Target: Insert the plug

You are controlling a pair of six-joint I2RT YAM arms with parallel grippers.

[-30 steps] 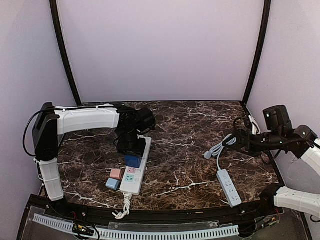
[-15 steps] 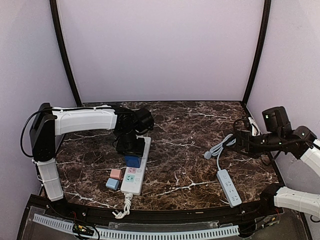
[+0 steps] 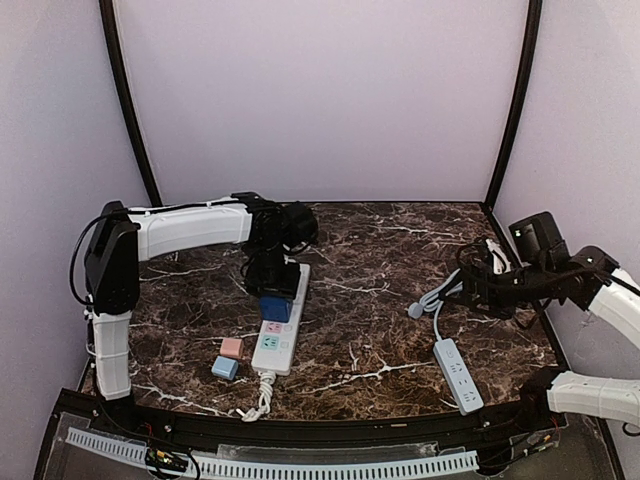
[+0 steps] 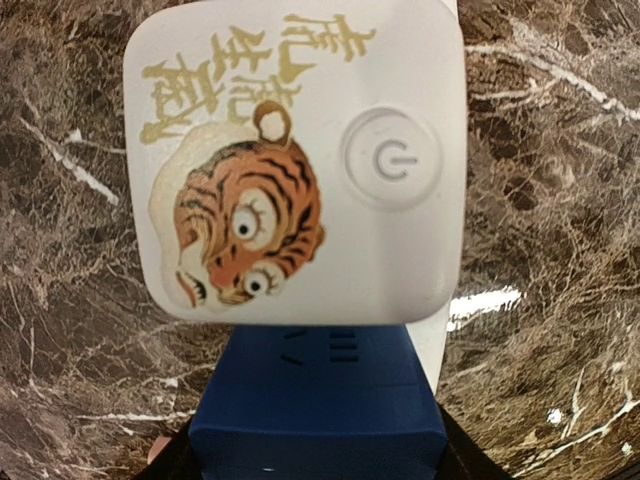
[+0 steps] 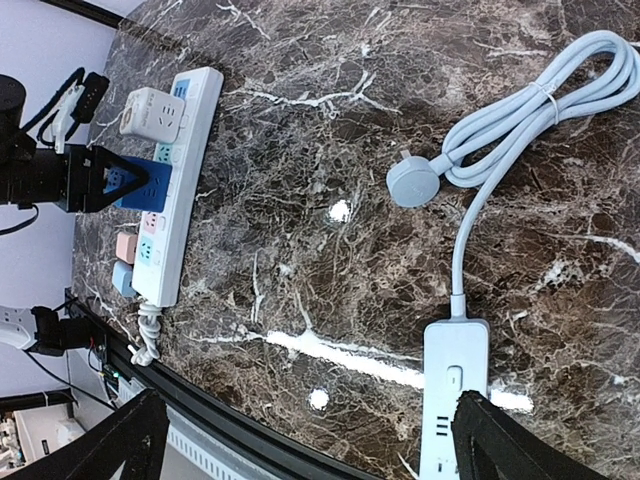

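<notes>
"What lay on the right side of the desk?"

"A slim white power strip, near the front edge. Its pale grey cable was bundled in a loop behind it, and its round plug lay on the dark marble."

"And on the left?"

"A pink block, with a light-blue block just in front of it. Whether they touched, I couldn't tell. Lilac walls stood all round."

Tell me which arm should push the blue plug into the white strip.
Left. Its end effector grips the blue plug right at the white power strip; the right end effector stands open, far off beside the grey cable.
</notes>
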